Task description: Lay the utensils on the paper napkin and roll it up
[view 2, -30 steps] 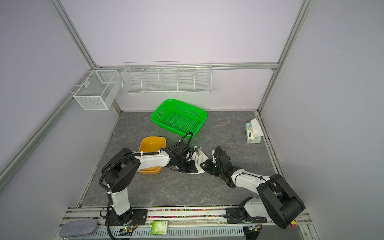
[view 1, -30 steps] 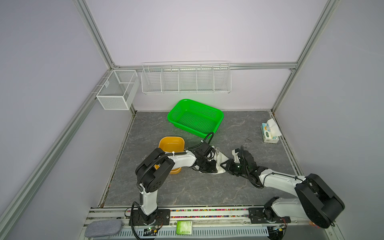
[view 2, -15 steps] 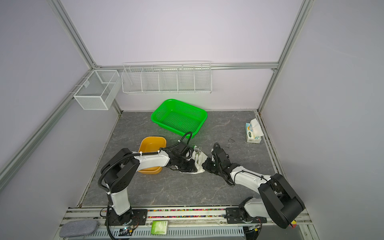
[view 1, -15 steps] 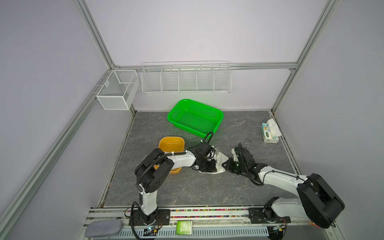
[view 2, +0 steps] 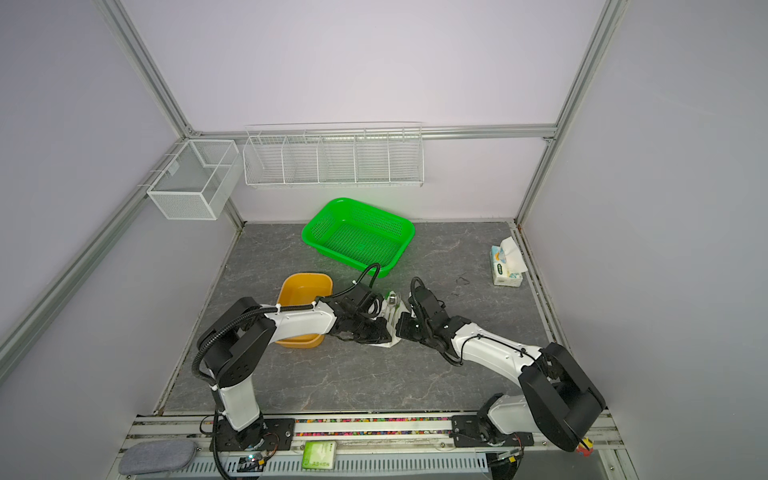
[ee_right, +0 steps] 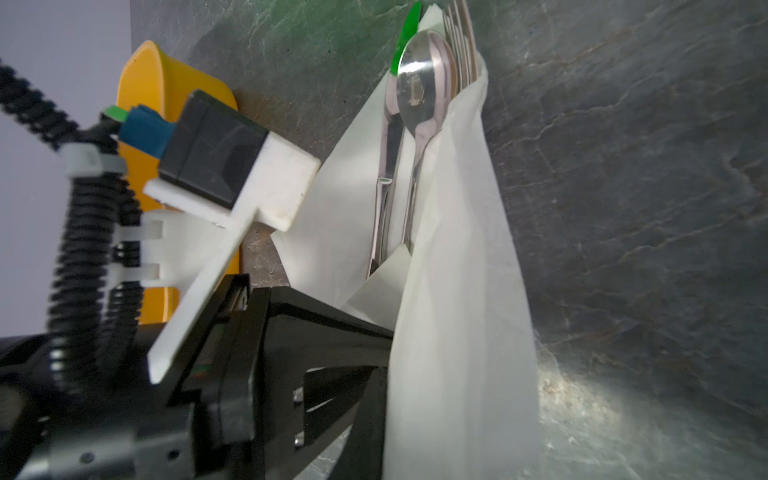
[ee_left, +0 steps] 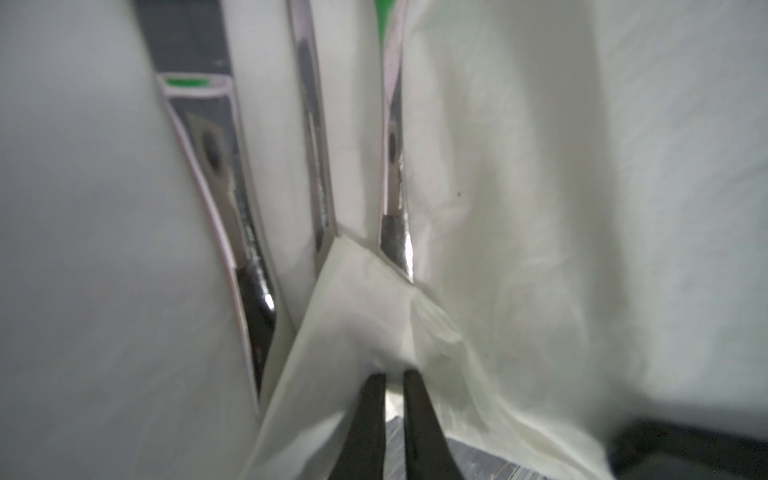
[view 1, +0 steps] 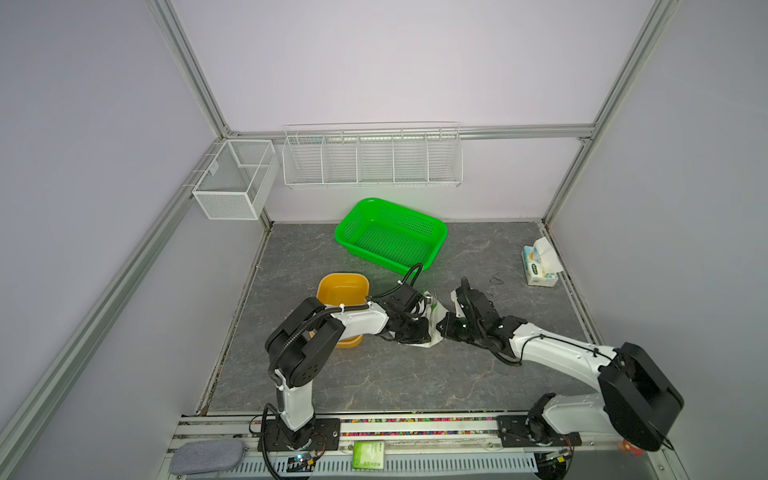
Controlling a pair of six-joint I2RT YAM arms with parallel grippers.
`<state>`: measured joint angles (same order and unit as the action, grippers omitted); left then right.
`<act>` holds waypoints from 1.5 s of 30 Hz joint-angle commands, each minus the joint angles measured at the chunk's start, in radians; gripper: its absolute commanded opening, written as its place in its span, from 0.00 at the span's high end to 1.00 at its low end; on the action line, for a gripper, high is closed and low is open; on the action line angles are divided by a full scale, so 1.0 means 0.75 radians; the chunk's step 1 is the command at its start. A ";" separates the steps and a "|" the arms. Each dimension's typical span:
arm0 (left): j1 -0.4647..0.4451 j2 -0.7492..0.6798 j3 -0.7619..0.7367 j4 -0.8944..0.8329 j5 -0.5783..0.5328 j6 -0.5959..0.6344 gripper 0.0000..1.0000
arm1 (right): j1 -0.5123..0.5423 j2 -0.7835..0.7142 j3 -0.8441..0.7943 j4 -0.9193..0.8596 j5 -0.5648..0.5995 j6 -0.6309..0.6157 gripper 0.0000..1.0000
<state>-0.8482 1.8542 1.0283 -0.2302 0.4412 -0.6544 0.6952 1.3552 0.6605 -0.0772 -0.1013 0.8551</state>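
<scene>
Grey table [view 1: 374,374], mid-floor. Both arms meet at one small white bundle between the yellow bowl [view 1: 343,286] and the open floor on the right.

The paper napkin [ee_right: 457,249] lies there, partly wrapped, with the utensils [ee_right: 415,137] on it. They lie side by side, long axis pointing away from the robot toward the green basket [view 1: 390,237]. Heads are at the far end, handles at the near end.

Order across the bundle, from the left arm's side: knife [ee_right: 387,124], spoon [ee_right: 424,70], fork [ee_right: 459,25].

Right gripper [view 1: 444,329]: at the fork side, closed. Fingertips hidden, but the napkin's flap stands up from the table toward it, so I judge it pinched there.

Left gripper [ee_left: 392,376]: at the handle end. Fingers [ee_left: 370,399] narrow, nipping the napkin's near corner, which is folded over the handle tips.

Judgement: the roll must run across the long axis, fork side toward knife side. The right arm holds the leading flap, so that carry is its job.
</scene>
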 commanded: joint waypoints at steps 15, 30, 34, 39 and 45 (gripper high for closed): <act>0.046 -0.118 -0.092 0.042 -0.073 -0.030 0.87 | 0.060 0.130 0.176 -0.212 0.121 -0.077 0.87; 0.090 -0.102 -0.132 0.088 -0.049 -0.049 0.88 | 0.127 0.256 0.353 -0.294 0.156 -0.097 0.87; 0.092 -0.133 -0.157 0.112 -0.063 -0.065 0.88 | 0.147 0.284 0.377 -0.299 0.152 -0.107 0.85; 0.100 -0.163 -0.173 0.109 -0.073 -0.070 0.88 | 0.152 0.292 0.382 -0.308 0.155 -0.113 0.80; 0.109 -0.241 -0.213 0.119 -0.104 -0.089 0.87 | 0.159 0.290 0.374 -0.274 0.123 -0.141 0.70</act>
<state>-0.7734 1.7157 0.8829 -0.1547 0.3889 -0.7044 0.8043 1.5608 0.9310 -0.2893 0.0017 0.7708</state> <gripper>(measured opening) 0.127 0.280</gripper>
